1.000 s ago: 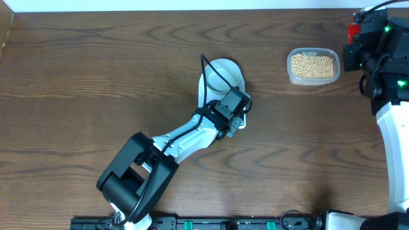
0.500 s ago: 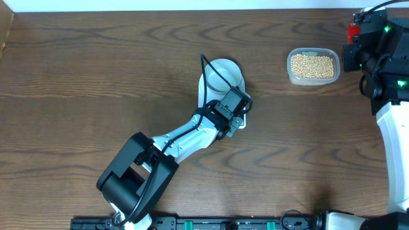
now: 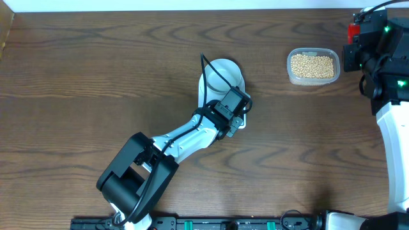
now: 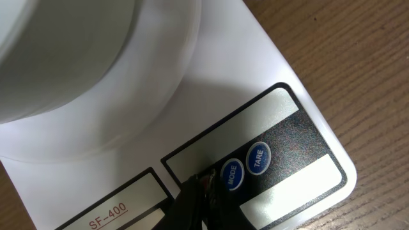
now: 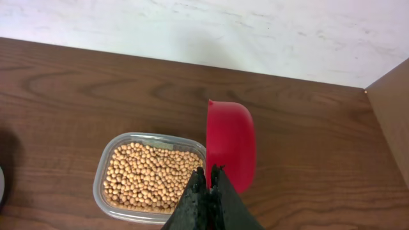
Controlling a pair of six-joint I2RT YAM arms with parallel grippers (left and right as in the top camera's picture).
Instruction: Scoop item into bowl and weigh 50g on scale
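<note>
Where the scale (image 4: 287, 121) bears the bowl (image 3: 223, 71) on the dark wood table (image 3: 96, 76), the left gripper (image 4: 203, 190) is pressed together at its buttons. Right of the scale, the right gripper (image 5: 208, 182) pinches a red scoop (image 5: 230, 148) near the beans (image 5: 150, 177). A white wall (image 5: 192, 25) lies beyond.

Overhead top-down; left wrist near scale (image 4: 249, 76)

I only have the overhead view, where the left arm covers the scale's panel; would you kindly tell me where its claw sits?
Observer: The left claw, shut, has its tips at the panel of the scale, just beside the blue MODE button, not on it.
Operator: Thank you. What lies beyond that button?
Observer: A blue TARE button, on the side away from the claw.
Operator: And the right claw?
Observer: The right claw is shut on a red scoop, held beside the tub of beans.
</note>
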